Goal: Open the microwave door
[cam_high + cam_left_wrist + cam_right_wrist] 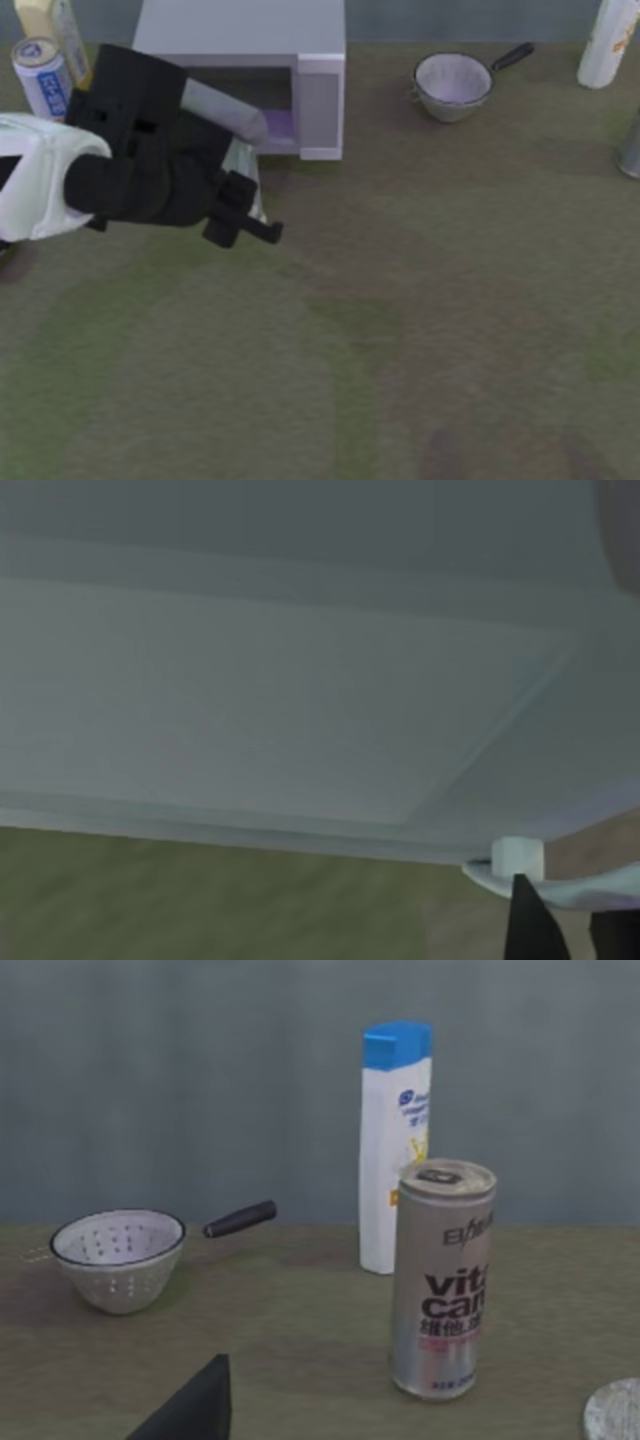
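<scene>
L gripper at microwave door, microwave open.

The tall silver cylindrical drink can in the right wrist view carries large black lettering reading "vita" over "car", cut off at the can's curve; smaller characters above and below it cannot be read. The white plastic bottle with a blue cap behind it bears a round blue emblem with illegible small print. In the top view, the white and blue can at the table's far left shows blue markings on its side, too small to read. No legible marking shows on the microwave.
</scene>
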You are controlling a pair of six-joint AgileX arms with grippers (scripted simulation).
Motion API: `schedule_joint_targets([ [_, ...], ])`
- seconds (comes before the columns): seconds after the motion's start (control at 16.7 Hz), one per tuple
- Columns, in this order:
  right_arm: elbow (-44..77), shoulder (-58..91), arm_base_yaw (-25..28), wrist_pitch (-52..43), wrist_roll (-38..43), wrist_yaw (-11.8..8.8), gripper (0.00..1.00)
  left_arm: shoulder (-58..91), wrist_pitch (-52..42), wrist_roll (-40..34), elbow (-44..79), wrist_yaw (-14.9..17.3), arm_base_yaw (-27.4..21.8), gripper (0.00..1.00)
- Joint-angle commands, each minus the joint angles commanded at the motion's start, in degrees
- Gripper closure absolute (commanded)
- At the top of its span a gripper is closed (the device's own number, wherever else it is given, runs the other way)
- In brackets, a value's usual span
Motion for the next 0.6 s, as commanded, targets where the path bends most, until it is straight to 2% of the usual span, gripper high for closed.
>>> schedule_joint_targets([
  [0.3, 0.0, 0.0, 0.0, 0.0, 0.0, 0.0, 0.0, -0.9, -0.4, 3.1, -0.7, 1.9, 1.7, 1.0],
  [0.6, 0.0, 0.0, 0.0, 0.0, 0.0, 0.0, 0.0, -0.9, -0.5, 3.2, -0.8, 1.9, 1.7, 1.0],
])
